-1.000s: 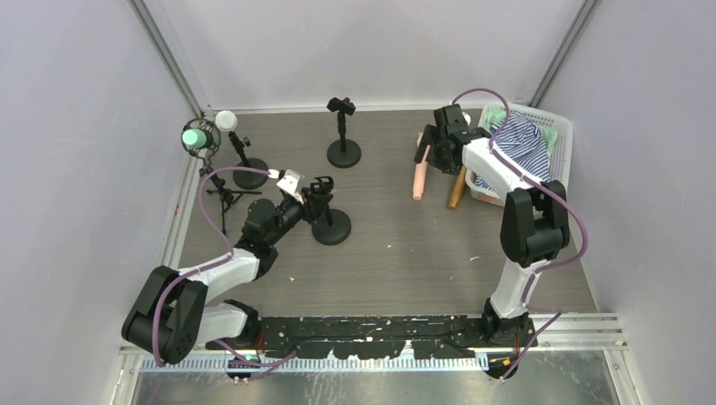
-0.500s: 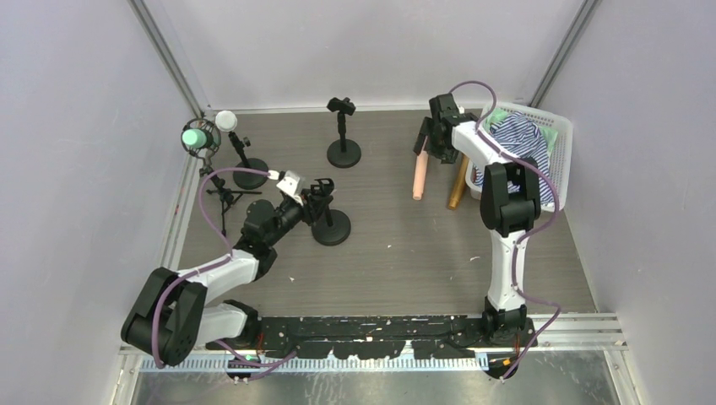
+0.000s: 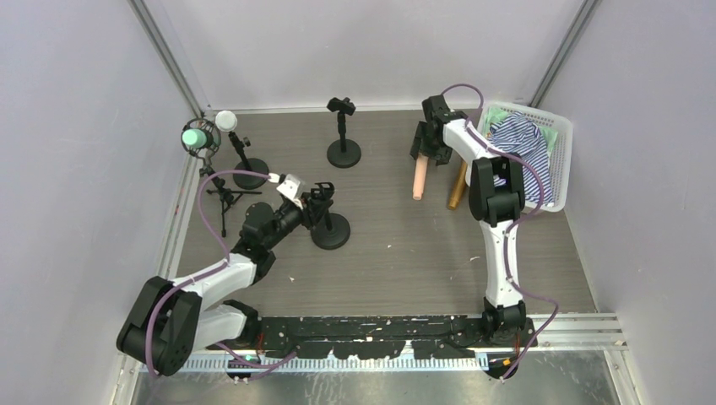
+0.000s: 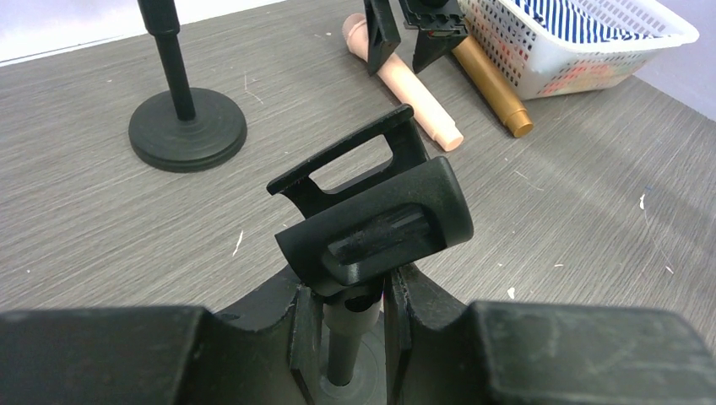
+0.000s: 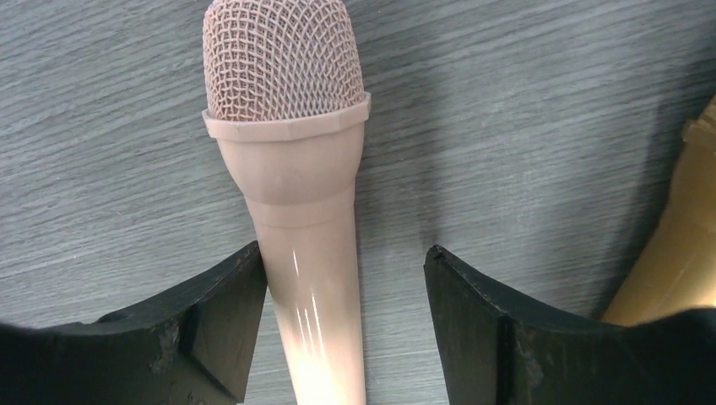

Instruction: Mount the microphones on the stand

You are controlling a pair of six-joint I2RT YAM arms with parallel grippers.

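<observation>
The right arm has come down, and the right pincer (image 5: 342, 270) now sits over the peach-pink microphone (image 5: 287, 194) and has closed in a little. I think the grab comes next. It is half wide and holds nothing yet. The microphone lies flat on the table (image 5: 523, 101) between its fingers, touching one, with a gap to the other. The left pincer (image 4: 346, 295) is shut tight on the stand (image 4: 371, 219)

Your left tool (image 4: 346, 291) sits raised, clamped on the stand post (image 4: 342, 359); right arm (image 3: 492, 187) stretches far forward, right tool (image 5: 344, 253) pointing down, jaws apart.
</observation>
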